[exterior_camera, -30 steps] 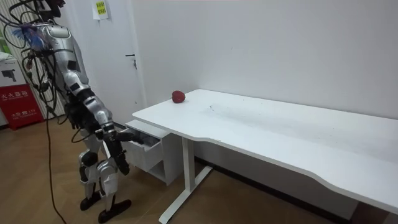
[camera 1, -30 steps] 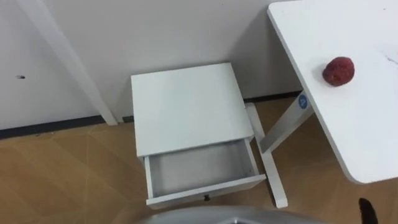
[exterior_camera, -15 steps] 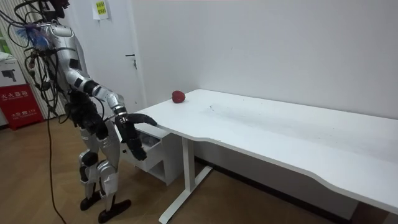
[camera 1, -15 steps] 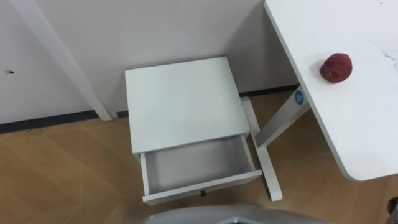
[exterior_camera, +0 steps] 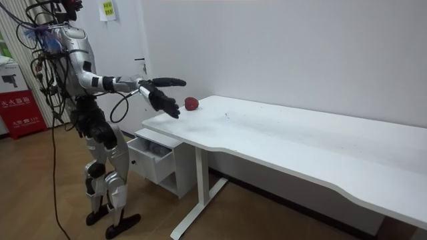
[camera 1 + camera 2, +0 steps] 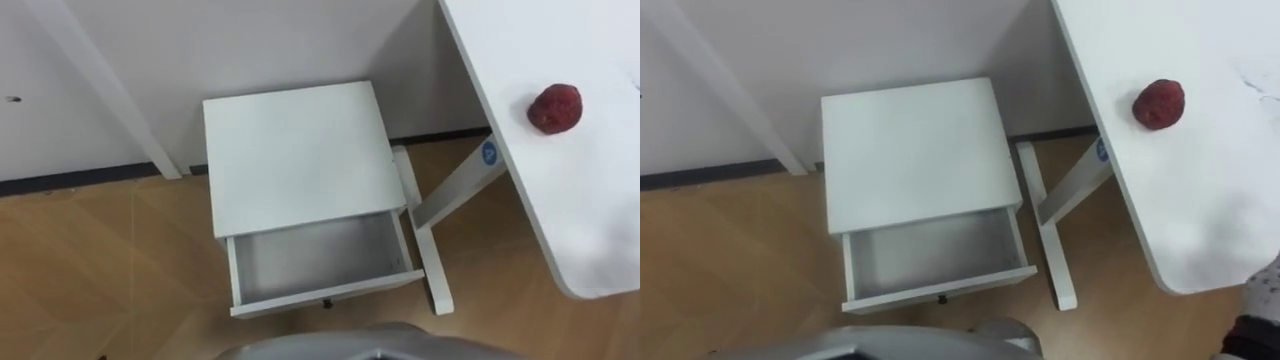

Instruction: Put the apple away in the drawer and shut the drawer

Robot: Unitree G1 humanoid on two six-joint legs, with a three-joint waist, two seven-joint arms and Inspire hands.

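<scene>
A red apple point(image 6: 554, 107) was seen lying on the white bench point(image 6: 600, 200), close to its end edge and near the wall point(image 6: 250, 45). Seen from the open drawer point(image 6: 320, 262), the apple lay at about two o'clock and well apart from it. The drawer was found pulled out at six o'clock from the flat top of a small white cabinet point(image 6: 295, 155), with its pale inside exposed and a small dark knob point(image 6: 327, 303) on its front. At three o'clock from the cabinet, a slanted bench leg point(image 6: 455, 195) with a round blue sticker point(image 6: 488, 153) was seen running down to the wooden floor point(image 6: 110, 270). In the room view the robot was shown standing upright on the floor at the bench's end, just beside the cabinet. Its right arm was held out level toward the apple. The right robot hand point(image 5: 159, 97) was held in the air with its fingers spread, grasping nothing, near the apple but apart from it, at nine o'clock from the fruit.
</scene>
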